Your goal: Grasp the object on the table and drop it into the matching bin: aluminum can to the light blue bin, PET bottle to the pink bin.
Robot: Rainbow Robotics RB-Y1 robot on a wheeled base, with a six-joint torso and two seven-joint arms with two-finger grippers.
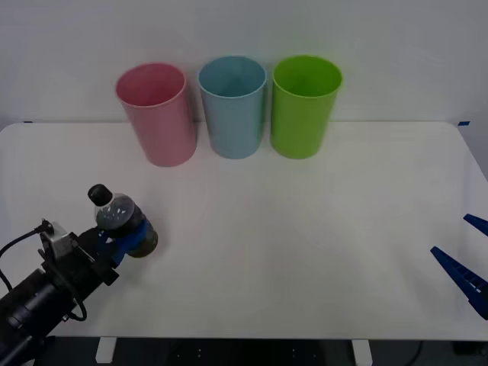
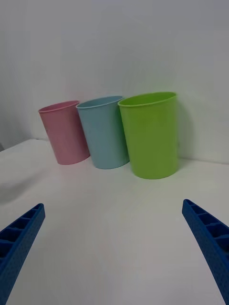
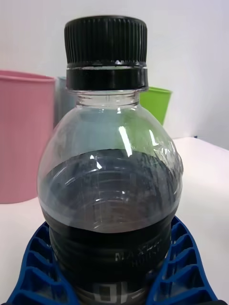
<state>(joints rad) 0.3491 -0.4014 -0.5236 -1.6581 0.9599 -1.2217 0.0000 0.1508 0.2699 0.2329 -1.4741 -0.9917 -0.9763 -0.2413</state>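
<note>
A small clear PET bottle [image 1: 114,213] [image 3: 109,190] with a black cap and dark lower body is held upright above the left of the white table [image 1: 290,244]. My left gripper [image 1: 128,239] [image 3: 112,281] is shut on its lower body, blue fingers [image 3: 36,267] pressed against both sides. The pink bin [image 1: 156,114] [image 3: 21,136] [image 2: 64,131] stands at the back, farther off and to the right of the bottle. The light blue bin [image 1: 232,105] [image 2: 104,131] is right beside it. My right gripper [image 1: 467,267] [image 2: 114,248] is open at the table's right edge, holding nothing.
A lime green bin [image 1: 303,105] [image 2: 150,133] [image 3: 157,102] stands to the right of the light blue one; the three bins form a tight row along the table's far edge against a white wall.
</note>
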